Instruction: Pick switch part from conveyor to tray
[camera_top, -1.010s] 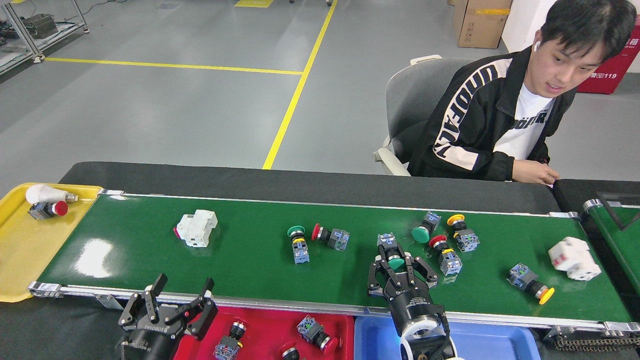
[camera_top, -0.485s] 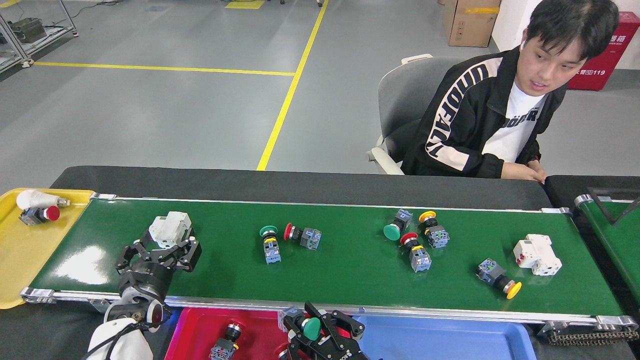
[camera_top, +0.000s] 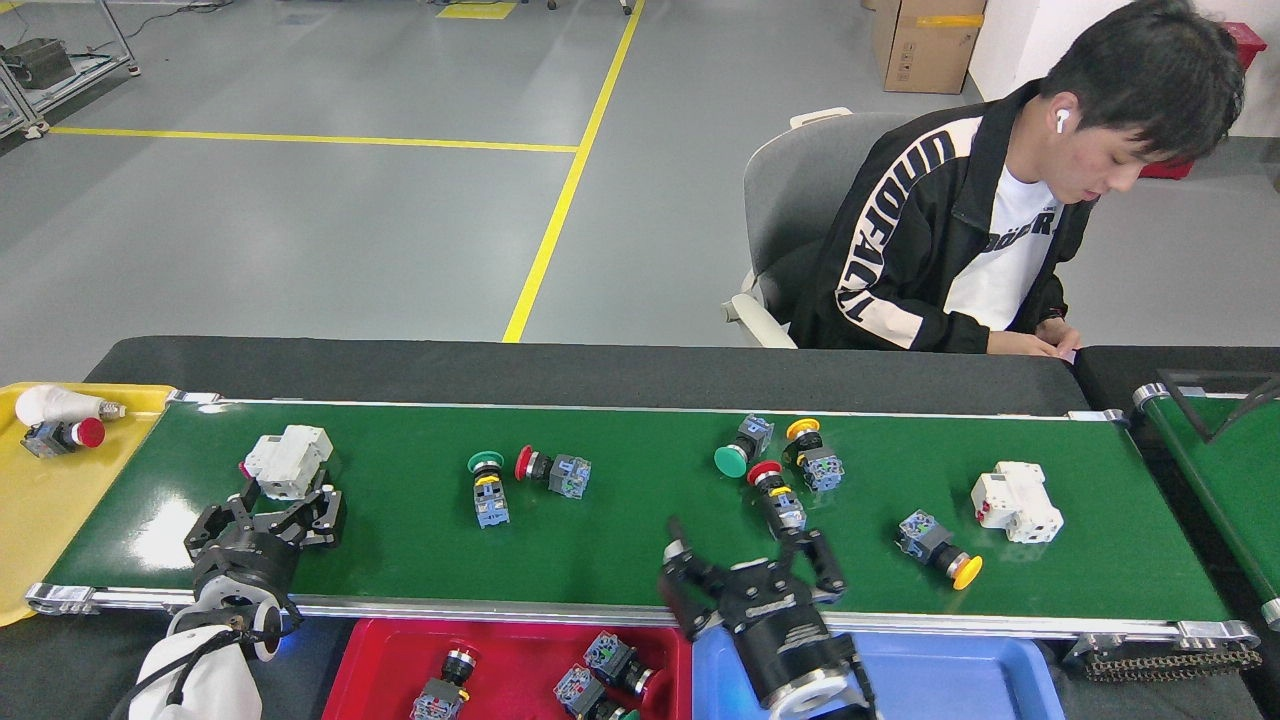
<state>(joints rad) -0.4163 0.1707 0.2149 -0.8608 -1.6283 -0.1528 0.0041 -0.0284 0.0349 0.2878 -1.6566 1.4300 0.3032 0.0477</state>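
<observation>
The right gripper (camera_top: 750, 572), which half a second ago hung over the red tray (camera_top: 380, 650) with a green-capped switch part, is now back above the near rail of the conveyor (camera_top: 640, 540) with jaws spread and empty, so that piece looks delivered; the red-capped switch part (camera_top: 778, 497) lies just beyond the gripper. The left gripper (camera_top: 268, 505) has slid left with the belt and sits open around the near side of the white breaker block (camera_top: 288, 460). The switch part lies on its side mid-belt, red mushroom cap facing far, yellow collar, grey-blue contact block nearest the gripper.
</observation>
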